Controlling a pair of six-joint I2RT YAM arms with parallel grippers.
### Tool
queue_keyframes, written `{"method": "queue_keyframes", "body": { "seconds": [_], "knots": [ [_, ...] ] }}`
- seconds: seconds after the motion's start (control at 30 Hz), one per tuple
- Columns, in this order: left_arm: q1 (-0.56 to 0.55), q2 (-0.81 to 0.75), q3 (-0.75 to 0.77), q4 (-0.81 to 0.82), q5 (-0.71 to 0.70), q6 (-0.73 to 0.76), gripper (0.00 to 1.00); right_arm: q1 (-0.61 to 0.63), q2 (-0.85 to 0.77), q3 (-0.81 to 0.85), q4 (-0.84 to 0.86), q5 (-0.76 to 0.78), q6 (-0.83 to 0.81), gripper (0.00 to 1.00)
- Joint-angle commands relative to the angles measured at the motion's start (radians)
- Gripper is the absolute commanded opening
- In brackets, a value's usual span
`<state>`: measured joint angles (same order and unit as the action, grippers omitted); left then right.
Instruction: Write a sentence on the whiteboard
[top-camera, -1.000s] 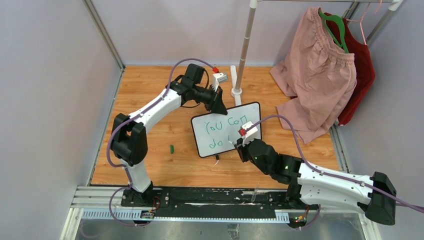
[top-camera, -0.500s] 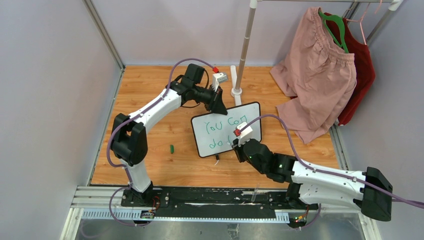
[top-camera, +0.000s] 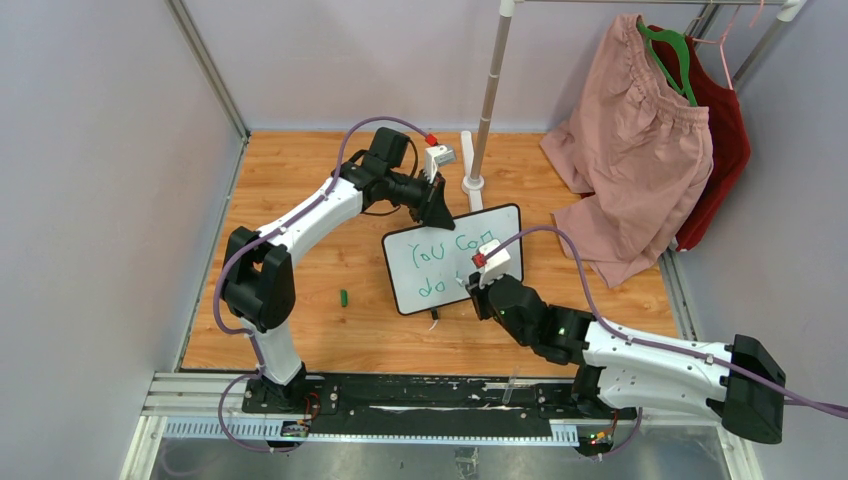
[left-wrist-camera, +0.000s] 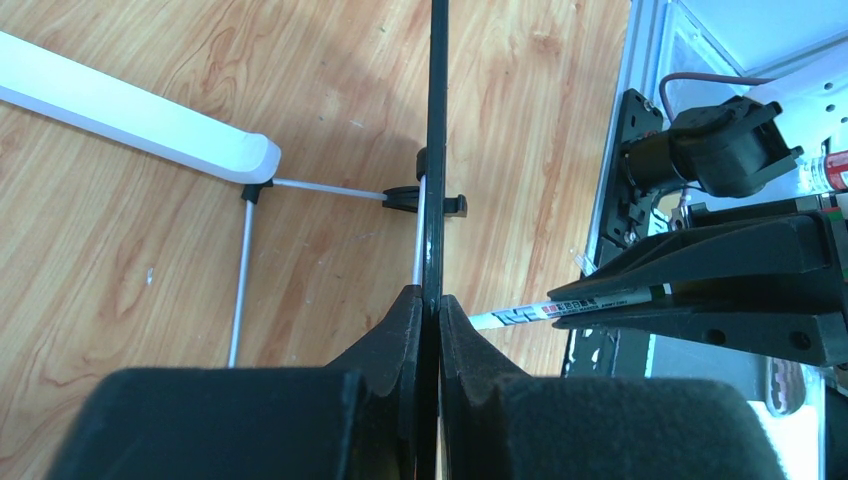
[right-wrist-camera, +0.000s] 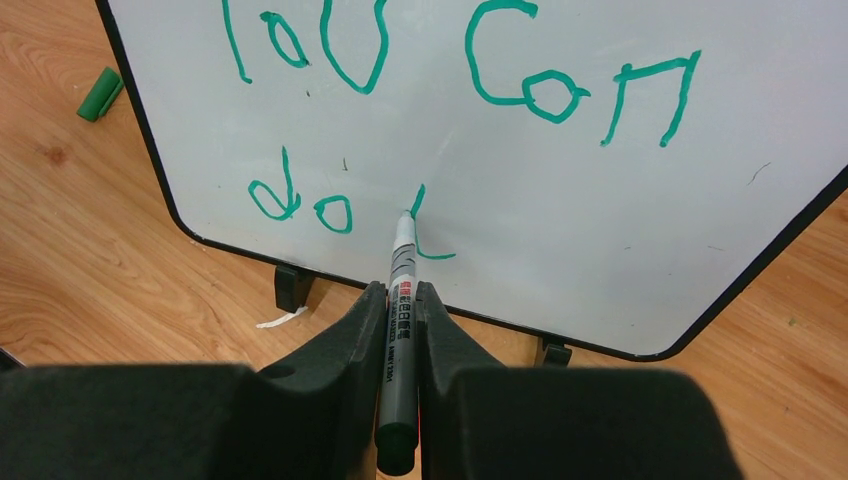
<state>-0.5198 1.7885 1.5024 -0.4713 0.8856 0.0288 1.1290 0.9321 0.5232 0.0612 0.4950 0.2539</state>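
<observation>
Since a fresh green stroke has been laid after "do" | whiteboard (right-wrist-camera: 600, 220) stood centrally, edge pinched by left gripper (left-wrist-camera: 432, 300) | marker (right-wrist-camera: 403, 250) clenched by right gripper (right-wrist-camera: 400, 292), tip touching | sentence (right-wrist-camera: 472, 70) judged half-written.

Clipped board, unreadable label
The black-framed white whiteboard (right-wrist-camera: 600, 220) and its green handwritten words (right-wrist-camera: 469, 62) run off the top edge; print on the grey marker (right-wrist-camera: 398, 300) is too small.

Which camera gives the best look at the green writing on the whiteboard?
The right wrist view: the sentence fills the frame, legible, with the marker tip on its second line. Top external shows it tiny. Left wrist sees the whiteboard edge-on, so no writing.
</observation>
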Motion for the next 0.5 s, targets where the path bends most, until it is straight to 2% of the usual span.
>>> {"method": "queue_keyframes", "body": {
  "seconds": [0.0,0.47],
  "knots": [
    [-0.009,-0.036,-0.013,0.009,0.0,-0.013,0.0,-0.022,0.0,-0.005,0.034,0.046,0.029,0.0],
    [-0.011,-0.038,-0.013,0.007,-0.002,-0.01,0.0,-0.037,-0.035,-0.026,-0.008,0.09,0.042,0.0]
  ]
}}
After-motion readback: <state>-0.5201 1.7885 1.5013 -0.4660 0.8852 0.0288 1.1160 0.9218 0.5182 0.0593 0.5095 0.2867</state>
